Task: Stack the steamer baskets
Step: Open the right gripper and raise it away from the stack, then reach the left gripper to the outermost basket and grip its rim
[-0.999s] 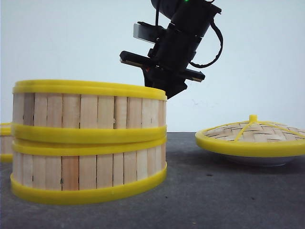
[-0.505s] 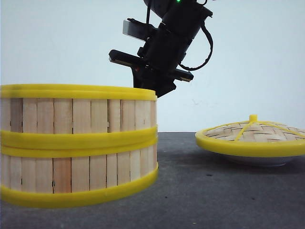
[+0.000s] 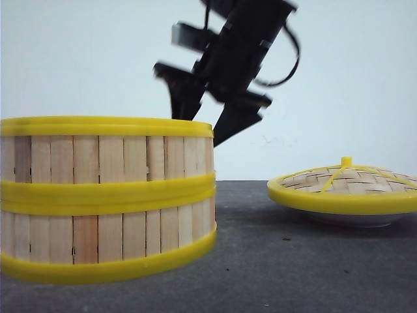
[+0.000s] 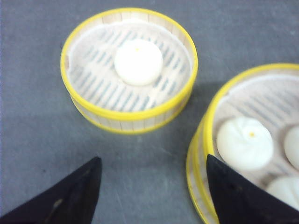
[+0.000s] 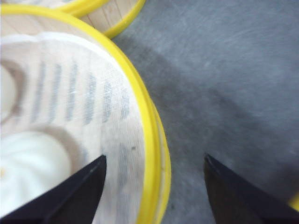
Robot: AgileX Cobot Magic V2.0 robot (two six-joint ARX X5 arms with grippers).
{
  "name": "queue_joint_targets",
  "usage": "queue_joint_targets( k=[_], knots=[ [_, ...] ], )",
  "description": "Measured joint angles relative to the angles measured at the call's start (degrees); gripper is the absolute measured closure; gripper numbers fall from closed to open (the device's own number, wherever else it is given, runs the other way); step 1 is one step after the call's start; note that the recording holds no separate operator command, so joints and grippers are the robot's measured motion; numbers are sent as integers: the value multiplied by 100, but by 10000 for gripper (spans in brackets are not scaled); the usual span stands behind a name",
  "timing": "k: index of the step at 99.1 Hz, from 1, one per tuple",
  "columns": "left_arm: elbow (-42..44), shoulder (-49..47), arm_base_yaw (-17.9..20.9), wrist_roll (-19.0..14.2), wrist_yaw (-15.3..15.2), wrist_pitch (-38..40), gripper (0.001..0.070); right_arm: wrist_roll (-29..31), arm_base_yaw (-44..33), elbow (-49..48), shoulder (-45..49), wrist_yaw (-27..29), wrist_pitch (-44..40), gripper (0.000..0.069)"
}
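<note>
While the front view shows only a two-basket stack (image 3: 107, 199) on the table's left, the left wrist view reveals buns (image 4: 244, 143) inside it and a single basket (image 4: 128, 70) apart. Both grippers (image 4: 154, 189) (image 5: 154, 186) are spread, empty; the right straddles the stack's rim beside bare table (image 5: 233, 84).

Steamer baskets (image 3: 107, 199): pale wooden slats, yellow rims; buns (image 4: 138, 61) white; lid (image 3: 344, 189) woven tan, yellow-rimmed; table (image 3: 293, 267) seemingly dark grey
</note>
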Motion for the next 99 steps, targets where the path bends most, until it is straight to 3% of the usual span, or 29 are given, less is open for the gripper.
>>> queue_joint_targets(
  k=[12,37,62,84,99],
  knots=[
    [0,452,227,-26,-2,448,292,-2,-122,7,-809,205,-404,284],
    [111,1882,756,-87,-2,1290,313,-120,-284,33,-2361,1399,-2028,284],
    [269,3307,1246,-160,-4,2164,313,-92,-581,-212,-4024,1932,-3115,284],
    [459,4273,1355,-317,-4,2739,313,343,-612,-667,-5252,2323,-3893,284],
    [940,4900,1355,-413,-4,2719,316,765,-608,-907,-5910,2573,-4402,284]
  ],
)
